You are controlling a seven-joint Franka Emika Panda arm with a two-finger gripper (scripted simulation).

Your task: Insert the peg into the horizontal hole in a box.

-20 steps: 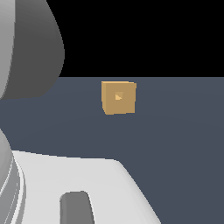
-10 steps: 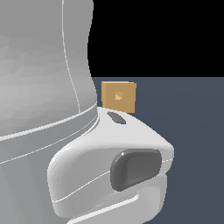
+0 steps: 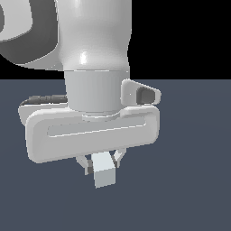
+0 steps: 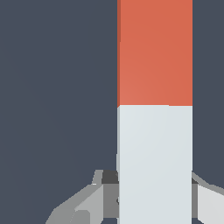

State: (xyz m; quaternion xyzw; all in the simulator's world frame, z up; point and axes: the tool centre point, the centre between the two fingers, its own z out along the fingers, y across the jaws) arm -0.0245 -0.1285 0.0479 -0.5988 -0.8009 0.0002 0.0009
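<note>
Showing gripper (image 3: 103,168) closed on peg (image 4: 155,109), fingers (image 4: 85,205) flanking its pale grey half on both sides. Peg two-toned in wrist view: pale grey half in grasp, orange-red half extending away over dark floor (image 3: 194,180). Exterior view: arm fills frame, pale peg end protruding beneath gripper. Box, hole not visible.

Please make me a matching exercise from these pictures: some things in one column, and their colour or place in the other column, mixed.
Things:
1. peg, the half near the gripper
2. peg, the far half
3. ground
4. fingers

Colour or place:
a. dark blue-grey
b. orange-red
c. one at each side of the peg
d. pale grey-white

Pairs: 1-d, 2-b, 3-a, 4-c.
</note>
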